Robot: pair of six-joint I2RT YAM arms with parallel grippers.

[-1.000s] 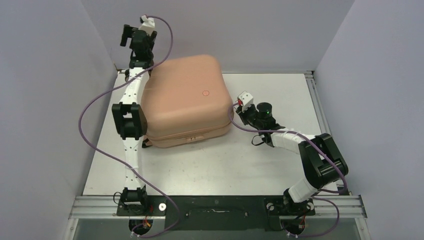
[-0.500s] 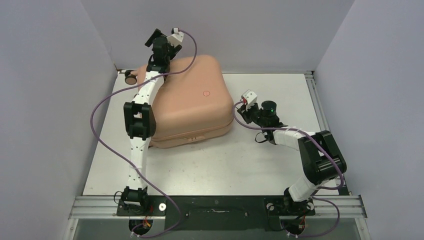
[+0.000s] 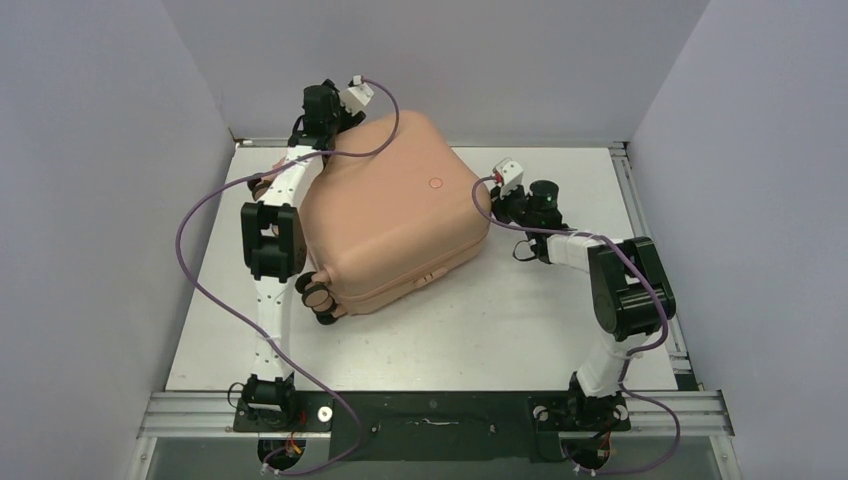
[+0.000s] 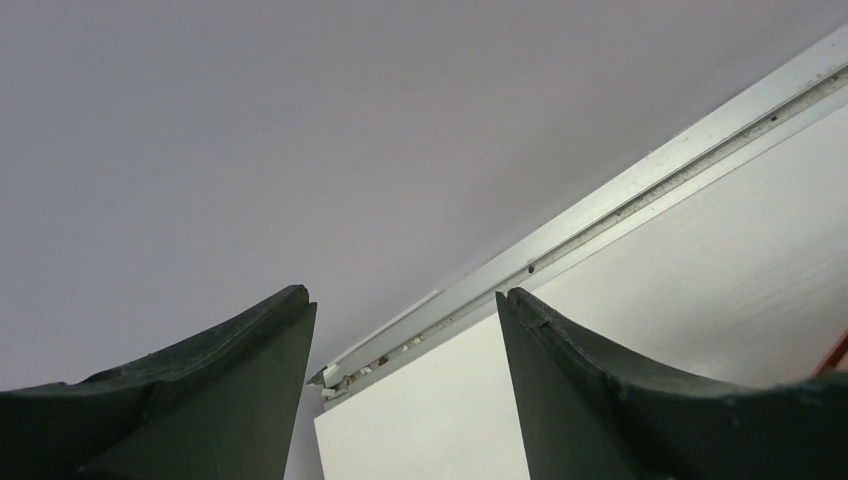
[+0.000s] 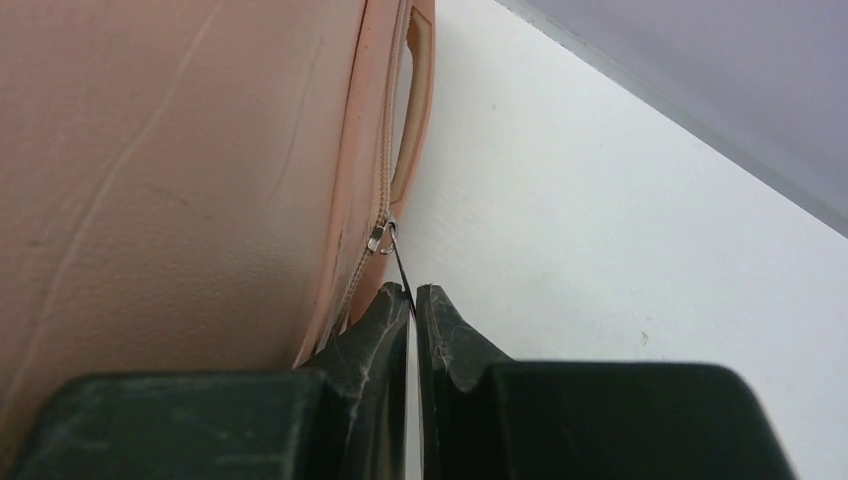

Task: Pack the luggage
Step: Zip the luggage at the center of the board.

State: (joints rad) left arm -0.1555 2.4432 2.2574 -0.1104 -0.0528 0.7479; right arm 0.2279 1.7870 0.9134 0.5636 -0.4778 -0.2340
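The luggage (image 3: pixel 390 215) is a salmon-pink hard-shell suitcase lying closed and skewed on the table, a round dot (image 3: pixel 435 183) on its top shell and caster wheels (image 3: pixel 318 293) at its near-left corner. In the right wrist view my right gripper (image 5: pixel 413 292) is shut on the thin black zipper pull (image 5: pixel 400 270), which hangs from the slider (image 5: pixel 378 236) on the luggage's (image 5: pixel 170 150) side seam, just below the side handle (image 5: pixel 418 90). My left gripper (image 4: pixel 405 295) stands open and empty by the luggage's back-left corner (image 3: pixel 318 108), facing the wall.
A metal rail (image 4: pixel 600 215) runs along the white table's (image 3: pixel 560 330) back edge under the grey wall. Walls close in on the left, back and right. Purple cables (image 3: pixel 200 270) loop beside the left arm.
The luggage has turned and slid to the right, bringing its wheels to the front. My left arm swung in behind its back-left corner and its jaws narrowed. My right gripper moved back and right with the pull.
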